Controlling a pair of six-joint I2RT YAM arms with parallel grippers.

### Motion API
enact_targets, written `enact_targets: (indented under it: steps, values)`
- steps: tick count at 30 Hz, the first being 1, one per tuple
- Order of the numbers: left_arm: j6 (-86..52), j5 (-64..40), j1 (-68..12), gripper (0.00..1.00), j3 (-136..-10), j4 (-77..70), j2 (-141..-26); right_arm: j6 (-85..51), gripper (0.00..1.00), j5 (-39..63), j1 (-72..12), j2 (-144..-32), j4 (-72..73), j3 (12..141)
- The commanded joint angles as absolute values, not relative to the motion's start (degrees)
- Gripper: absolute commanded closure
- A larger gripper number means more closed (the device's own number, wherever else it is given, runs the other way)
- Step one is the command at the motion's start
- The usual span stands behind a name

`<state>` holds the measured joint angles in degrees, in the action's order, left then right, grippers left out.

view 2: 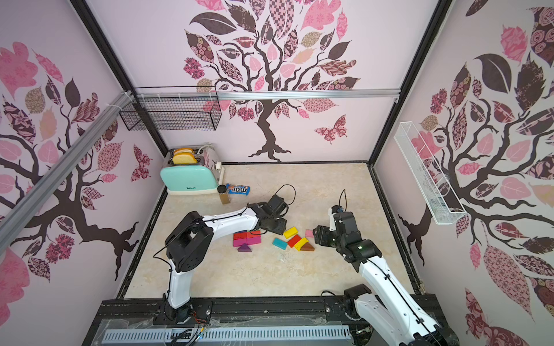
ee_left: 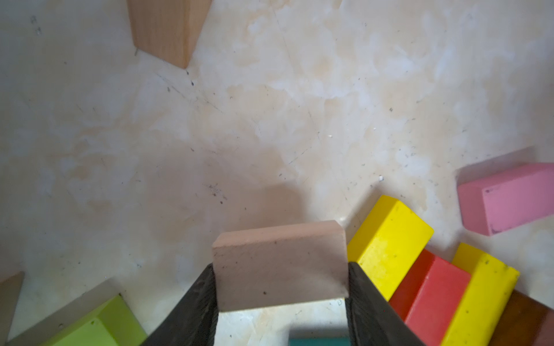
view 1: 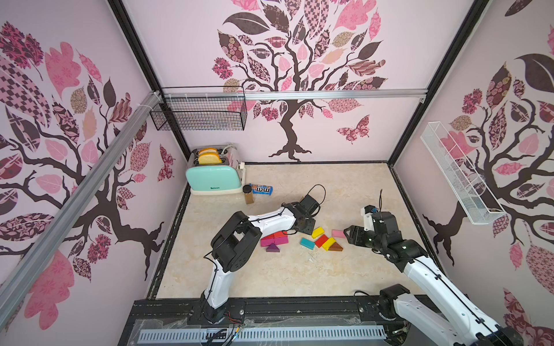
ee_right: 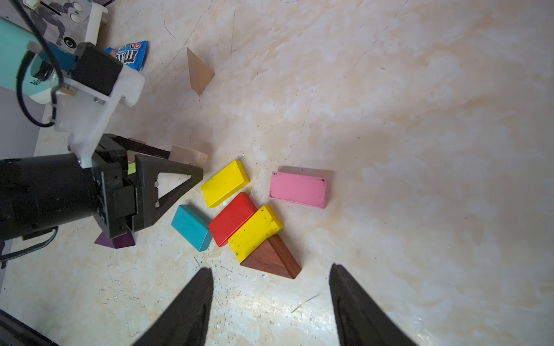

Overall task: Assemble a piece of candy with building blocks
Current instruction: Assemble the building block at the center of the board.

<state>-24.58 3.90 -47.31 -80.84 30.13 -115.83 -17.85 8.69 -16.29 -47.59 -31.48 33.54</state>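
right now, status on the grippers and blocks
Left gripper shut on tan block. Right gripper open, empty. Yellow block close beside the held one.

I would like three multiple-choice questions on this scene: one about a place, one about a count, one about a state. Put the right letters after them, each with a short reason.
1. The brown triangle lies:
A. touching a yellow block
B. apart from every block
C. held in a gripper

2. How many yellow blocks does the right wrist view show?
A. one
B. two
C. four

3. The left gripper is:
A. open and empty
B. shut on a tan block
C. out of view

Answers:
1 A: one long edge of the triangle meets the yellow block.
2 B: the other yellow block lies past the red one, and there is no third.
3 B: both fingers press the sides of the tan block.
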Motion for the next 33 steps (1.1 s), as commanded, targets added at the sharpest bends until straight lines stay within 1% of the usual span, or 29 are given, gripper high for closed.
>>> enact_targets:
  steps: [1, 16, 22, 33]
  values:
    - [-24.3, 4.8, -48.3, 0.73, -79.9, 30.6, -113.4, -18.5, 0.35, 8.3, -16.0, -48.6, -29.7, 33.0]
    - [-25.3, 4.6, -48.6, 0.72, -77.0, 29.7, -112.3, -16.2, 0.35, 8.8, -16.0, -56.1, -26.6, 33.6]
    - [-25.7, 2.8, -48.7, 0.66, -76.3, 28.5, -112.1, -16.3, 0.36, 9.7, -16.0, -60.7, -24.4, 34.8]
    - [-26.2, 1.1, -48.6, 0.43, -76.0, 27.9, -111.6, -18.0, 0.36, 8.9, -16.0, -67.0, -20.9, 37.0]
